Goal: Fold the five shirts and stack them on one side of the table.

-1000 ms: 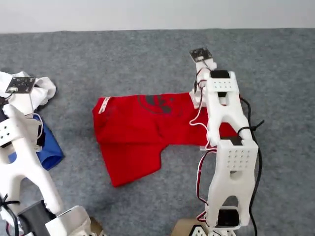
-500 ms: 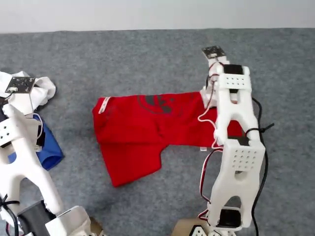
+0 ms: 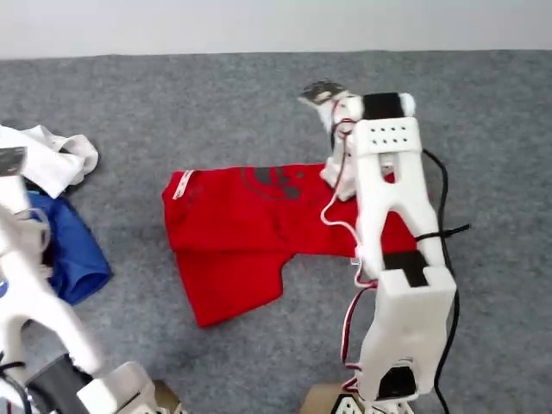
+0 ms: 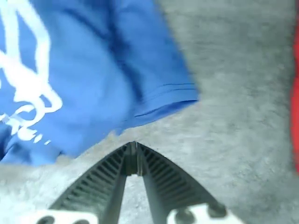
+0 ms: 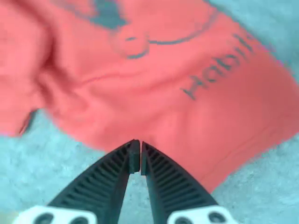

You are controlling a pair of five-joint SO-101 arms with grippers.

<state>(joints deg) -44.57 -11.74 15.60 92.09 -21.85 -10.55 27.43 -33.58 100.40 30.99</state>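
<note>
At the front edge of the bench the two arms are being carried on their bases. The left claw is being held pinched shut, its tips meeting with nothing between them. It is hanging over bare grey bench, just off the hem of the blue shirt. That blue shirt is lying crumpled at the bench's left side, close beside the left arm. In the middle the red shirt is lying flat, with one flap of it reaching toward the front. The right arm is being stretched over the red shirt's right end. The right claw is also being held closed and empty, poised above the edge of the red cloth. Farther back on the left, the white shirt is lying bunched, touching the blue one.
</note>
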